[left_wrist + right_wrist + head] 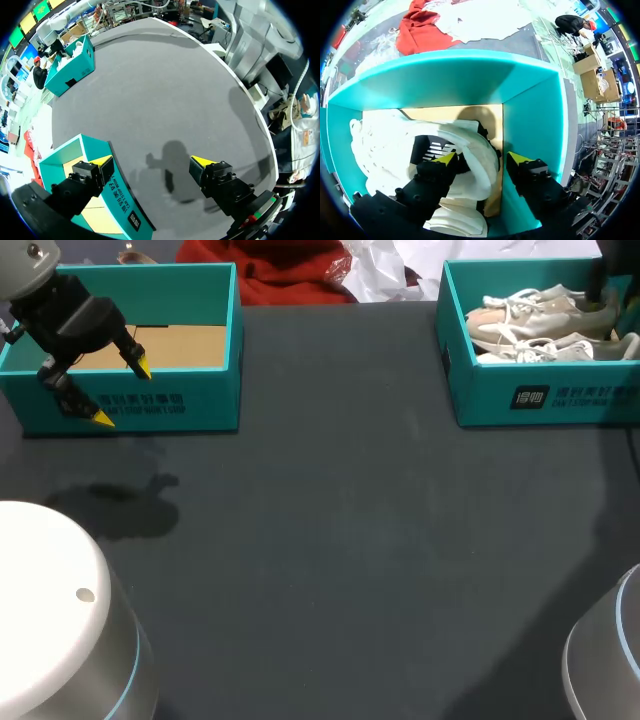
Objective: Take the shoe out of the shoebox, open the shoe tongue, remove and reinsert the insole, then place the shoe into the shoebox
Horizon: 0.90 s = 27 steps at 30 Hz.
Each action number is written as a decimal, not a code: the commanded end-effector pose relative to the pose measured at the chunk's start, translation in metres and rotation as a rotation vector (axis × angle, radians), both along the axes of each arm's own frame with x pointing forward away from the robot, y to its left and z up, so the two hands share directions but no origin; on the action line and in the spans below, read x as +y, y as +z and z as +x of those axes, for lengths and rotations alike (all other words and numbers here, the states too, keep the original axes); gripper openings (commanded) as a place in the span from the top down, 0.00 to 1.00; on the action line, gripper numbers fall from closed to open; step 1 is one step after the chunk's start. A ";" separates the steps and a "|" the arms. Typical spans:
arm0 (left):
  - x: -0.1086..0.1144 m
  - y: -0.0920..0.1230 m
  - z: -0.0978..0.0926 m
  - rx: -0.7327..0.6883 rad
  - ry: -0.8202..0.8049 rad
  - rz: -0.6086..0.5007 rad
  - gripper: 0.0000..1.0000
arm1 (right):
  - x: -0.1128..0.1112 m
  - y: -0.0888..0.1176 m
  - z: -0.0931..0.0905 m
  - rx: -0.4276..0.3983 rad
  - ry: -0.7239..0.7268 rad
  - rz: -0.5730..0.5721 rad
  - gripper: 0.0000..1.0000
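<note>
While the left jaws hang spread over the front wall of the empty teal cardboard box, well left of the teal shoebox, bare dark grey bench lies between the two. Right jaws sit inside the shoebox, spread astride the heel rim of the white lace-up shoe lying there: one fingertip in its opening, the other by the shoebox wall.
</note>
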<state>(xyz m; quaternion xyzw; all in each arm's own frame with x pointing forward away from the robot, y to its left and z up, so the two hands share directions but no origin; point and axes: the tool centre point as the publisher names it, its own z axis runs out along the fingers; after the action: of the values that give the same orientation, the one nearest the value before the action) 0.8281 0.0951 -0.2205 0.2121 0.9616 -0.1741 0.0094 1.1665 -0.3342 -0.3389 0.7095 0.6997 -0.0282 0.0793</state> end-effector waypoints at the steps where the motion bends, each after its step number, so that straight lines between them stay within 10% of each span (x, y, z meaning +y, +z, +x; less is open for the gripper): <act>1: 0.000 0.000 0.000 -0.001 0.000 0.003 0.00 | 0.007 0.017 -0.007 -0.006 0.000 -0.007 0.20; 6: 0.000 0.000 0.000 -0.001 0.000 0.003 0.00 | 0.014 0.032 -0.008 -0.015 -0.006 -0.006 0.00; 27: 0.000 0.000 0.000 -0.001 0.000 0.003 0.00 | 0.082 0.140 -0.071 -0.083 0.044 0.063 0.00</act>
<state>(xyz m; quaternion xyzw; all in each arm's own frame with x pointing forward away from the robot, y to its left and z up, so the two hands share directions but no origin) 0.8280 0.0950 -0.2205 0.2122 0.9616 -0.1741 0.0094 1.1300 -0.2602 -0.2184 0.6981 0.7133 0.0095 0.0612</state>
